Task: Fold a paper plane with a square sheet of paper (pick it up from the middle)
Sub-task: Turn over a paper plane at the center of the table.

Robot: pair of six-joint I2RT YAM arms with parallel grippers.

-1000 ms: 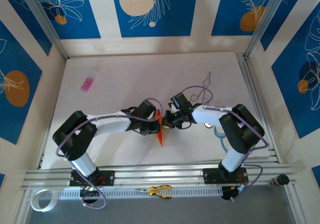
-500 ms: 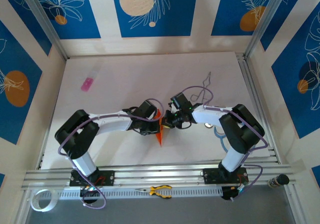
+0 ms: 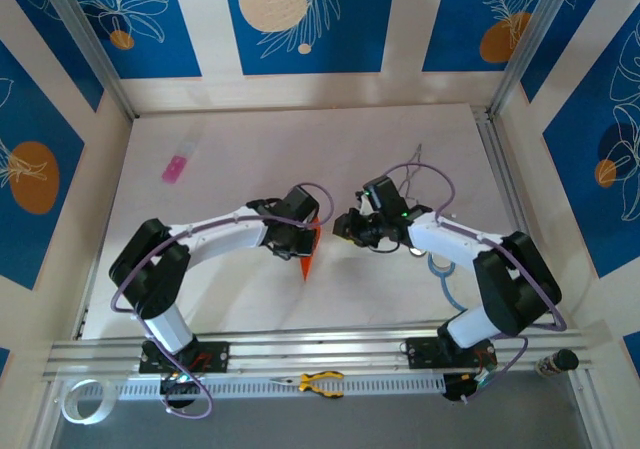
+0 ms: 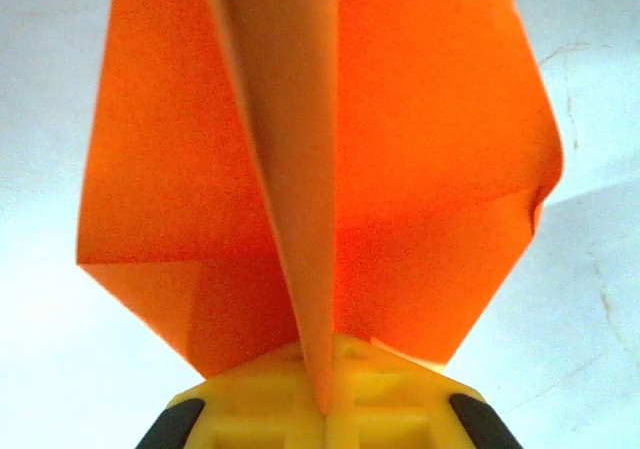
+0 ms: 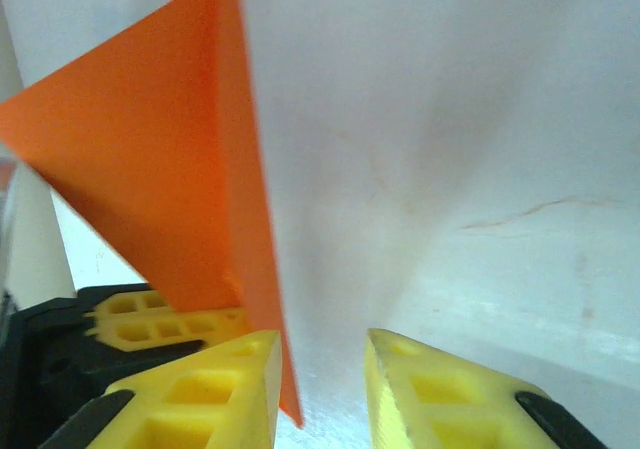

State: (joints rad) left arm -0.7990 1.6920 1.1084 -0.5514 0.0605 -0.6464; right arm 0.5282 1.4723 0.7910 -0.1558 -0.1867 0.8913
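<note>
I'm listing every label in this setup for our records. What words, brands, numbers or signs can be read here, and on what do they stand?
No readable text in any view.
The orange paper is plain and unmarked.
The blue wall panels carry only leaf and circle patterns, no lettering.
The pink object and the yellow-handled pliers are too small to show any marking.

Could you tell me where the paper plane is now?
Top view: the paper plane is over the middle of the table, clamped in the left pincer, the open right pincer to its right.
</note>
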